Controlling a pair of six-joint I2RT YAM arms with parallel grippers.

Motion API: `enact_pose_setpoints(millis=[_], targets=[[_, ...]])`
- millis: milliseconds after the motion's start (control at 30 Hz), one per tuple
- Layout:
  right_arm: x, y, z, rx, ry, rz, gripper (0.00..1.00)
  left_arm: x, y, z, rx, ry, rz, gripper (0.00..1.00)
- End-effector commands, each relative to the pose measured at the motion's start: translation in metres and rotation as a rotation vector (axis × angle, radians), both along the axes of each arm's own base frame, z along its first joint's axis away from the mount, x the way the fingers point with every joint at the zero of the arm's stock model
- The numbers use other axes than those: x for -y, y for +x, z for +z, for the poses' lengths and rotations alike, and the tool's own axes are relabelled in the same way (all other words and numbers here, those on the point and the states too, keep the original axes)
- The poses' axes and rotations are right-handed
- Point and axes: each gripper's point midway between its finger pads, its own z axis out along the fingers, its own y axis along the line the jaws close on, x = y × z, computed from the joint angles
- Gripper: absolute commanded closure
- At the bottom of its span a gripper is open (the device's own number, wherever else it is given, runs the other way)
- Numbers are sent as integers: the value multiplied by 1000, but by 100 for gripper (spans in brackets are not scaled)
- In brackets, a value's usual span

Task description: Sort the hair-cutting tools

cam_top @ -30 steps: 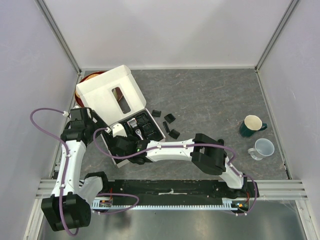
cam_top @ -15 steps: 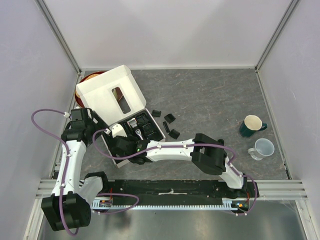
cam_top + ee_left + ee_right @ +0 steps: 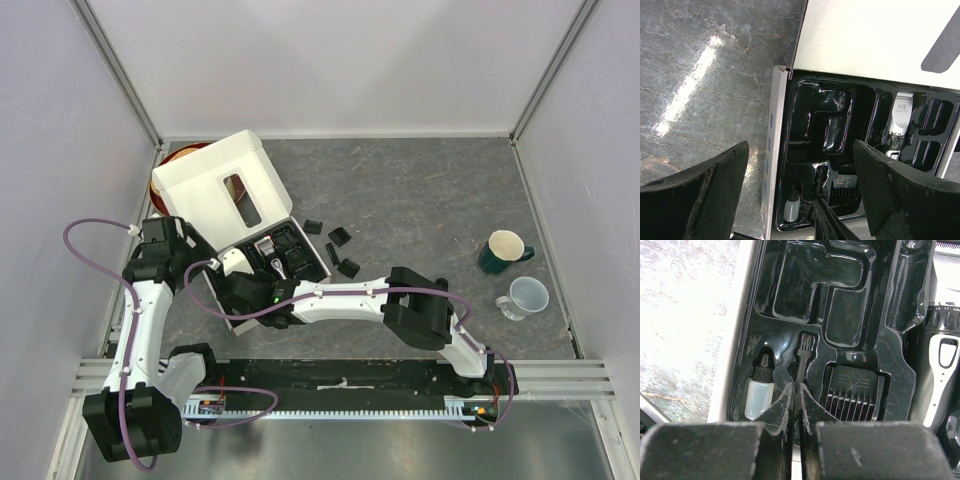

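Several pieces already sit in the white box's (image 3: 215, 185) black tray (image 3: 810, 125): the clipper (image 3: 940, 365) and one comb guard (image 3: 854, 390). A few loose guards (image 3: 340, 237) lie on the table (image 3: 420, 200) beside the box (still unsorted, I judge). The right gripper (image 3: 795, 400) pinches the small brush (image 3: 804, 352) low over the tray. The left gripper (image 3: 800, 150) hangs spread wide, empty.

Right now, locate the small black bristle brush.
In the right wrist view, the brush is pinched by the right gripper over the black plastic tray, between a small clear bottle on its left and a black comb guard.
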Motion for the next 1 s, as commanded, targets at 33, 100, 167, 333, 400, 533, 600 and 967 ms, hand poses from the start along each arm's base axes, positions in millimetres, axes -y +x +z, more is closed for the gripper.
enact_pose_setpoints(millis=[33, 100, 167, 333, 400, 533, 600, 967], targets=[[-1, -1, 17, 7, 14, -16, 85, 1, 4, 3, 27, -20, 13, 9], [-2, -1, 26, 9, 33, -19, 80, 1, 4, 4, 29, -19, 11, 9], [-3, -1, 32, 11, 51, -21, 78, 1, 4, 4, 31, -18, 10, 9], [-7, -3, 46, 5, 102, -11, 74, 1, 5, 4, 31, -17, 7, 9], [-7, -3, 48, 3, 111, -14, 71, 1, 5, 4, 30, -16, 8, 9], [-5, -2, 56, 6, 141, -31, 73, 1, 4, 3, 30, -17, 7, 9], [-6, -1, 56, 6, 153, -32, 88, 1, 4, 4, 31, -17, 7, 9], [-8, 3, 28, -63, 133, -33, 100, 1, 4, 2, 27, -20, 9, 9]])
